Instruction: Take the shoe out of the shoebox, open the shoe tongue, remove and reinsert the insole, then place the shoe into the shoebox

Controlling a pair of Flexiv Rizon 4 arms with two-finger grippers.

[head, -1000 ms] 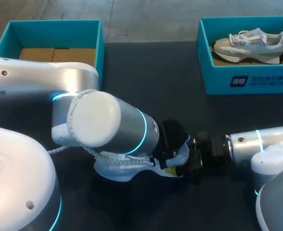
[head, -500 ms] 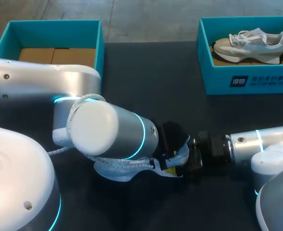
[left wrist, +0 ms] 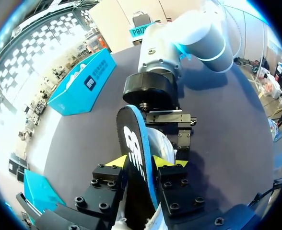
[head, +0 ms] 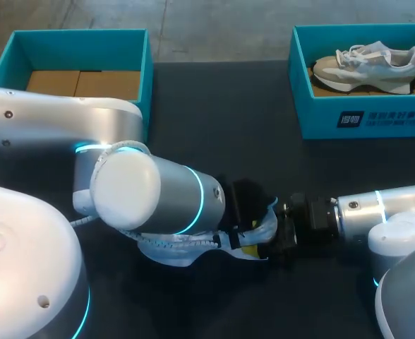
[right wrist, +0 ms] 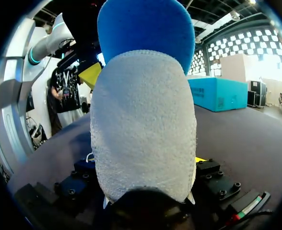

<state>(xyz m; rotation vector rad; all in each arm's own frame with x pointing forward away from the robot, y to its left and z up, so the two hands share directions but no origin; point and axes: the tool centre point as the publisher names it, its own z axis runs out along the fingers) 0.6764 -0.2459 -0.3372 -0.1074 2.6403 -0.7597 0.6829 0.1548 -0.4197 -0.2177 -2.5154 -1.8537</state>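
Note:
A white shoe [head: 171, 248] lies on the dark table, mostly hidden under my left arm. In the left wrist view a black insole with a blue edge [left wrist: 134, 139] stands on edge, half out of the shoe [left wrist: 163, 143]. My left gripper [left wrist: 138, 162] is shut on the insole, a yellow tip on each side. In the right wrist view the shoe's white mesh heel [right wrist: 143, 124] fills my right gripper [right wrist: 143, 165], which is shut on it. The blue insole [right wrist: 146, 28] rises behind the heel. Both grippers meet at the shoe [head: 264, 236].
A teal shoebox [head: 366, 120] at the back right holds a second grey-white shoe [head: 366, 65]. Another teal box [head: 147, 70] at the back left has cardboard inside. Bare dark table lies between the boxes.
My left arm's forearm has swung a little to the left and its fingers have drawn closer on the insole. The right arm and the shoe stay put.

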